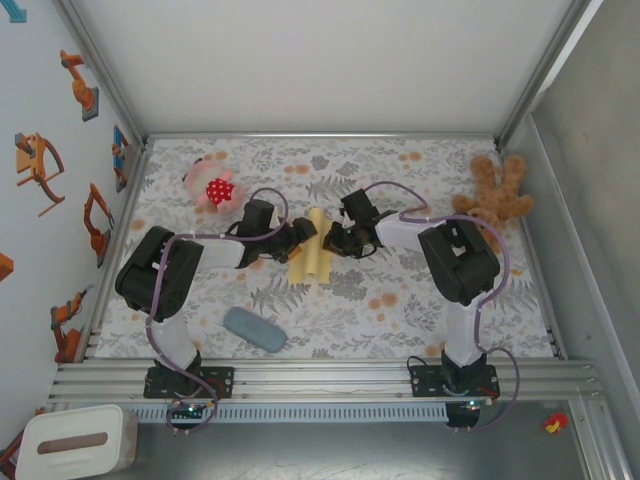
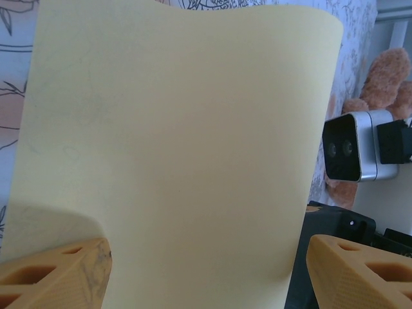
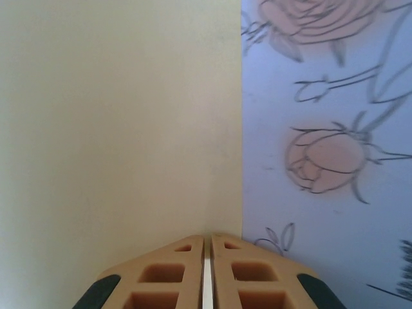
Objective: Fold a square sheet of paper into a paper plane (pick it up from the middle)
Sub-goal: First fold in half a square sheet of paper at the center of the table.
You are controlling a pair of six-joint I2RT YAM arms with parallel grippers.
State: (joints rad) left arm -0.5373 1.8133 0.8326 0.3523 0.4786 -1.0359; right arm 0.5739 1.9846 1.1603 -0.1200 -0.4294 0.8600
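- A table under a floral cloth [image 1: 400, 300] is seen from above, closed in by a white back wall, with robot-arm stickers [image 1: 40, 165] on the left wall.
- At the far left of the cloth, a pink item with a red polka-dot piece [image 1: 215, 188] is spotted; nearer the bases, a grey-blue pad [image 1: 254, 328] is laid flat, well apart from the arms.
- The left gripper [image 1: 303, 233] is reached in toward the middle of the table. In its wrist view it [image 2: 206, 270] is seen with the jaws spread wide, one orange finger [image 2: 58, 270] at each lower corner and nothing pinched between them.
- Between the two grippers, the yellow sheet of paper [image 1: 312, 250] is found at the middle of the cloth, shown from above as a narrow pale strip. From the left wrist it [image 2: 180, 141] is seen raised and gently curved, with the cloth behind it.
- The right gripper [image 1: 332, 240] is set at the sheet's right edge. In its wrist view the jaws [image 3: 208, 257] are pressed together, a thin pale sliver is caught between them, and the paper's [image 3: 116, 129] straight edge is run down to the fingertips.
- At the far right, a brown teddy bear [image 1: 495, 195] is left lying by the table's edge.
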